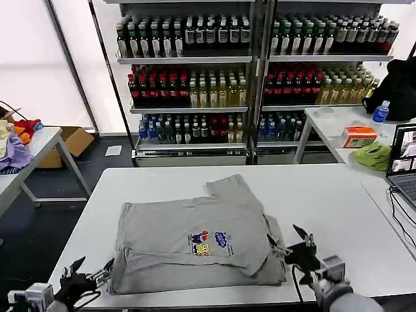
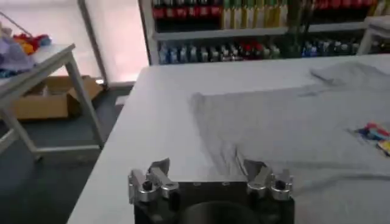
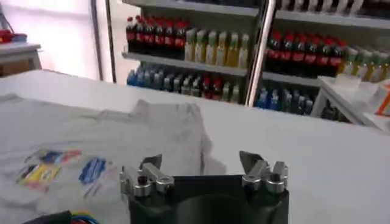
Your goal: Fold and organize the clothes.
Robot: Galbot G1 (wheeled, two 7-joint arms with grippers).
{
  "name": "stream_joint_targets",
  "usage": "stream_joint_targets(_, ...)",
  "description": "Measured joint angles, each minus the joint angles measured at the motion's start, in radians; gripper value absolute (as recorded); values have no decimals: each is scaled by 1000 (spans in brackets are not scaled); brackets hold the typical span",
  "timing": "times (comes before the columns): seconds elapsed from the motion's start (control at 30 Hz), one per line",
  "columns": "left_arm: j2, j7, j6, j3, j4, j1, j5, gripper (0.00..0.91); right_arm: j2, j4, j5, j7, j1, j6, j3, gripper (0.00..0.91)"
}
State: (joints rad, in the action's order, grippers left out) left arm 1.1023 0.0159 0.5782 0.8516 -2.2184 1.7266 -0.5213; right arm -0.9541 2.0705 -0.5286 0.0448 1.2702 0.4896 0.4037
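The grey short-sleeved shirt (image 1: 195,244) lay folded over mid white bench (image 1: 338,201), so the left claw (image 1: 83,276) and right claw (image 1: 292,244) waited released at opposite corners, probably lining up a fold.

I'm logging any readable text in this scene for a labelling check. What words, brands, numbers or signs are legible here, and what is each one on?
No text can be read with confidence.
Chest print on the grey shirt: multicoloured cartoon figures, any lettering too small to read.
Bottle labels on the shelves: too small and blurred.
Orange box on the side table: markings not legible.
Laptop screen: content too small to read.
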Motion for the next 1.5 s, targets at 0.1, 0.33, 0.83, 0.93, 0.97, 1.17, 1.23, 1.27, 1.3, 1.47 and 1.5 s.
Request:
stream_joint_targets(0.1,-30,26,-1,-20,53,-77,-9,907,-11,-105,-6,-56,-128,6,-50,907)
stream_joint_targets(0.33,-96,96,-6,-111,211,-290,-29,907,-61,-382,11,-177,-414,8,-178,907)
stream_joint_targets(0.83,-147,181,-37,-340,582,-670,-46,907,-256,-898,127,-269,-785,-17,-316,907)
stream_joint_targets(0.93,-143,186,-40,-377,645,-723,-46,907,-290,-964,137,-277,-821,-21,-329,907)
stream_joint_targets(0.97,-141,189,-41,-388,665,-739,-46,907,-301,-984,140,-279,-833,-22,-334,907)
stream_joint_targets(1.17,-139,203,-43,-439,740,-797,-45,907,-364,-1084,166,-271,-874,-11,-361,907)
stream_joint_targets(1.23,-138,208,-43,-449,759,-807,-44,907,-380,-1108,171,-267,-880,-9,-363,514)
stream_joint_targets(1.27,-136,211,-44,-453,768,-810,-43,816,-388,-1117,172,-264,-883,-7,-363,0)
stream_joint_targets(1.3,-135,213,-46,-456,776,-814,-43,766,-396,-1124,173,-263,-885,-4,-363,0)
stream_joint_targets(1.47,-131,219,-55,-464,813,-832,-35,423,-408,-1141,171,-261,-887,-1,-372,0)
stream_joint_targets(1.5,-131,220,-57,-465,819,-834,-35,363,-409,-1142,169,-260,-887,2,-372,0)
